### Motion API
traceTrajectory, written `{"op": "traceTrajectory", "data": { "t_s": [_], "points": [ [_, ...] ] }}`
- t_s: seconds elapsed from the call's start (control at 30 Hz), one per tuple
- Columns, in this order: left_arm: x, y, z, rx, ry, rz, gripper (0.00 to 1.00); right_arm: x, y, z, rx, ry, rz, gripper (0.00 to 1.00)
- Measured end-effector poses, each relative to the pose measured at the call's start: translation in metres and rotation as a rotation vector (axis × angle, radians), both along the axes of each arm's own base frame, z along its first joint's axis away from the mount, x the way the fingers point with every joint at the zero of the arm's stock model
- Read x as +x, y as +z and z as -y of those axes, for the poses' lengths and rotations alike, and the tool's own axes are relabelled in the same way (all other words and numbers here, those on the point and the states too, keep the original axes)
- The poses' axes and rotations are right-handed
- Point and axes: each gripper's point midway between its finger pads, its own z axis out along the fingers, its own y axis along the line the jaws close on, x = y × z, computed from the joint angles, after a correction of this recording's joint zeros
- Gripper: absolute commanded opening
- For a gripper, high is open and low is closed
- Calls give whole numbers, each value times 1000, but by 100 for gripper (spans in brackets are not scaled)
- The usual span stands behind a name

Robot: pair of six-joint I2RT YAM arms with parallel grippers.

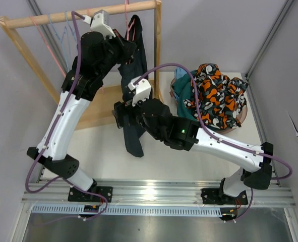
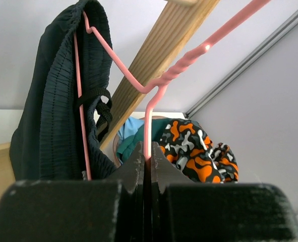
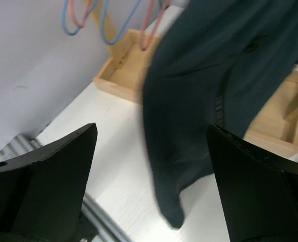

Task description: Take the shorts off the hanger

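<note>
Black shorts (image 1: 134,75) hang from a pink hanger (image 1: 127,14) on the wooden rail (image 1: 53,18), their lower end (image 1: 134,143) free above the table. In the left wrist view my left gripper (image 2: 147,157) is shut on the pink hanger's wire (image 2: 138,86), and the black shorts (image 2: 53,111) are draped over the hanger's left side. My right gripper (image 1: 120,115) is open low beside the hanging cloth. In the right wrist view the right gripper (image 3: 151,128) has the black shorts (image 3: 199,96) hanging ahead between its spread fingers, apart from both.
A pile with orange-black-white patterned shorts (image 1: 217,96), dark teal shorts (image 1: 181,98) and light blue shorts (image 1: 179,74) fills a round bowl (image 1: 242,118) at the right. Empty blue and pink hangers (image 3: 108,20) hang on the rack. The rack's wooden base (image 3: 121,75) lies behind the black shorts.
</note>
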Motion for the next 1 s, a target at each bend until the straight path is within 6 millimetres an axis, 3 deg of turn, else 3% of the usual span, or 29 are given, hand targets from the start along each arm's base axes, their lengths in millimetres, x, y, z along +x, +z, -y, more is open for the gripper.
{"op": "traceTrajectory", "data": {
  "t_s": [0.03, 0.07, 0.1, 0.13, 0.17, 0.23, 0.37, 0.47, 0.63, 0.73, 0.87, 1.0],
  "points": [
    [-5, 2, -3, -5, 0, 3, 0, 4, -1, 1, -7, -19, 8, 88],
    [-12, 5, -6, -13, 0, 8, 0, 8, -2, 2, -12, -40, 15, 61],
    [-19, 8, -10, -18, 0, 14, 0, 11, -3, 3, -17, -55, 22, 47],
    [-25, 12, -13, -23, 0, 21, 0, 14, -3, 4, -18, -70, 26, 37],
    [-31, 17, -17, -29, 0, 32, 0, 16, -4, 5, -10, -84, 28, 20],
    [-41, 27, -23, -42, 1, 55, 0, 15, -8, 7, 0, -99, 28, 1],
    [-50, 34, -28, -51, 1, 70, 0, -10, -29, 12, -2, -116, 14, 0],
    [-50, 25, -26, -35, -3, 41, 0, -56, -44, 19, -11, -103, 10, 0],
    [-56, 6, -20, 3, -34, -20, 0, -153, -63, 43, 17, -71, -20, 0],
    [-61, -4, -20, 35, -46, -55, 0, -181, -80, 59, 2, -110, -30, 0],
    [-67, -10, -16, 62, -84, -78, 0, -189, -106, 70, -48, -188, -8, 0],
    [-78, -18, -15, 46, -117, -105, 0, -166, -117, 75, -111, -280, 29, 0]
  ]
}}
